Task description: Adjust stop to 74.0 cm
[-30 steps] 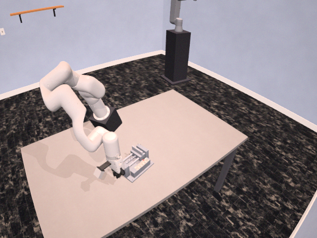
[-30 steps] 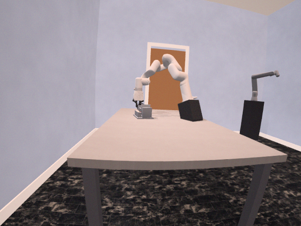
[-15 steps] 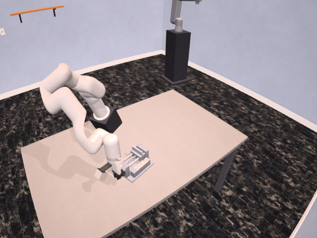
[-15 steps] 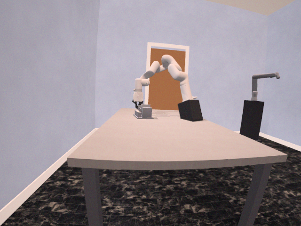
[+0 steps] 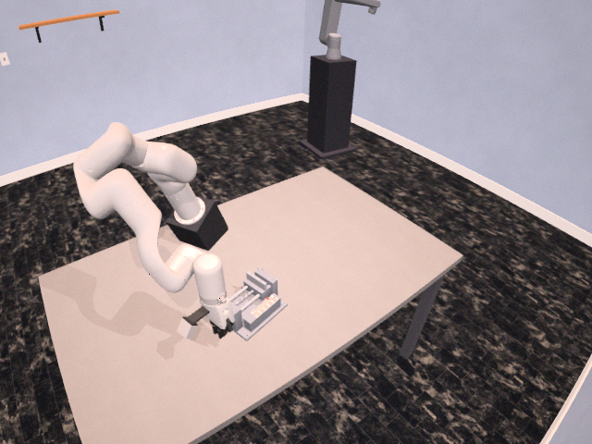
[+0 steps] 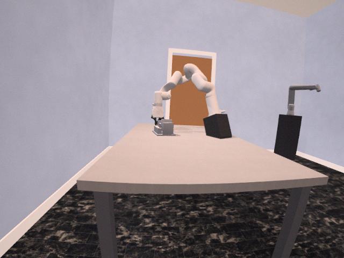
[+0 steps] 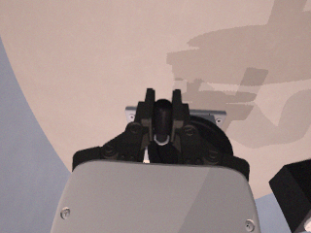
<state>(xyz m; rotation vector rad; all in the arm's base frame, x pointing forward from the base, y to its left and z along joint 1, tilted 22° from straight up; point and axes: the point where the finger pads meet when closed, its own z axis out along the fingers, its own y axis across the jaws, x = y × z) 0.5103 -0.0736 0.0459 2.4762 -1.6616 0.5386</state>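
The tool is squeezed on the dark knob — its long way runs along the fingers — with the round handwheel just beside them.

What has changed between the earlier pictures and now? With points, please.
The white arm's wrist [image 5: 209, 279] [image 6: 158, 98] shifted slightly right and downward in the top view. The distant grey arm's forearm [image 5: 354, 2] [image 6: 302, 87] lowered towards level. No new grasp or release is visible. The fixture's base plate [image 5: 262, 329] [image 6: 166, 135] [image 7: 219, 116] stayed put.
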